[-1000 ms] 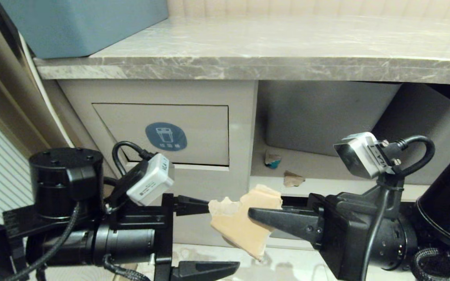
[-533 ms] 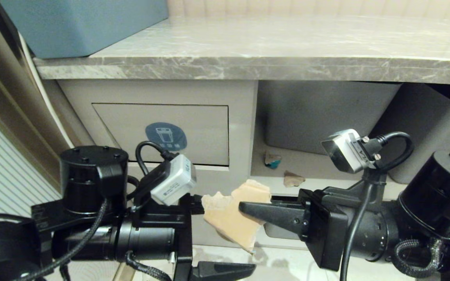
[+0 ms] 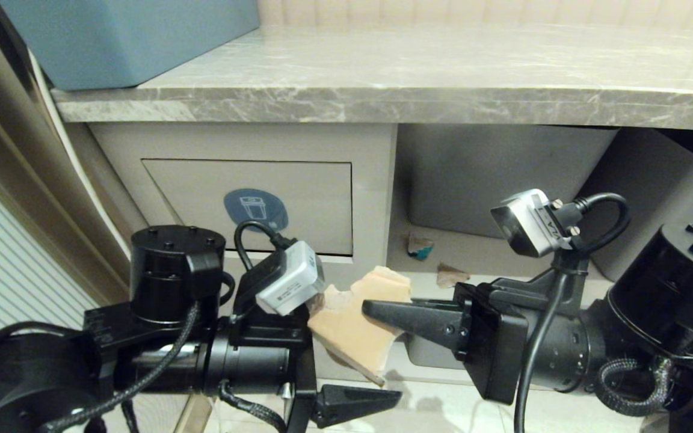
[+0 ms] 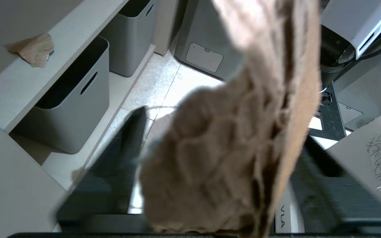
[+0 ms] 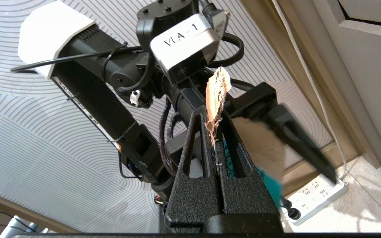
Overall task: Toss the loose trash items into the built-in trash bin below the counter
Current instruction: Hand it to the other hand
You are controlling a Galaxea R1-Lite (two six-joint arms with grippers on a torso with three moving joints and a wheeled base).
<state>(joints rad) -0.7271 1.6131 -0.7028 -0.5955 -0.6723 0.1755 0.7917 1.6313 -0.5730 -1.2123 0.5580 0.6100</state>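
My right gripper (image 3: 368, 308) (image 5: 215, 116) is shut on a torn brown cardboard scrap (image 3: 349, 328) (image 5: 217, 89) with a teal patch, held in the air in front of the cabinet. My left gripper (image 3: 358, 356) (image 4: 223, 132) is open, one finger on each side of the same scrap (image 4: 230, 142); its upper finger is hidden in the head view. Two smaller scraps lie on the low shelf: a teal one (image 3: 420, 246) and a brown one (image 3: 450, 275) (image 4: 31, 49). The trash bin flap (image 3: 298, 204) with its blue sticker is closed, up and left of both grippers, under the marble counter (image 3: 418, 78).
Grey storage tubs (image 3: 497, 174) (image 4: 68, 99) stand in the open shelves right of the bin. A blue-grey box (image 3: 124, 36) sits on the counter's left end. A white power strip (image 5: 313, 198) and cable lie on the tiled floor by the wall.
The left arm has moved right until its open fingers straddle the scrap. The right gripper, still shut on the scrap, has shifted a little left.
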